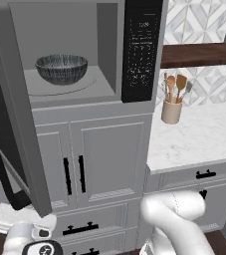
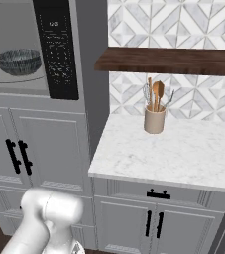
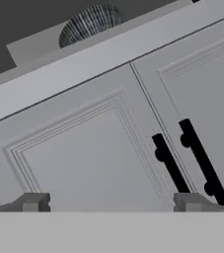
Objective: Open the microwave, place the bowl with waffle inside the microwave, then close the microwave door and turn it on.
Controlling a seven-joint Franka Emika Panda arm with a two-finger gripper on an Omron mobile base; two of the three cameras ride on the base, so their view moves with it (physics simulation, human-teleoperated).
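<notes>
A: Pincer (image 3: pixel 111 203) state?
B: Jaws spread wide, nothing between them; it faces the grey cabinet doors (image 3: pixel 98 158) below the microwave (image 1: pixel 79 50).
A: Bowl (image 1: pixel 61 68)?
B: Dark grey-blue, streaked, paler rim. It sits on the turntable in the pale cavity, at 12 o'clock in the hand view. Microwave door (image 1: pixel 12 124) swung open at 9 o'clock.
A: Surroundings?
B: Marble tabletop (image 2: pixel 183 149) at 3 o'clock, beige utensil crock (image 2: pixel 154 119), wooden shelf (image 2: pixel 168 60), patterned tiles.
A: Waffle?
B: Cannot make it out inside the bowl.

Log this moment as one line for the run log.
bowl: on turntable inside microwave | microwave door: open | gripper: open, empty, low before cabinet doors
</notes>
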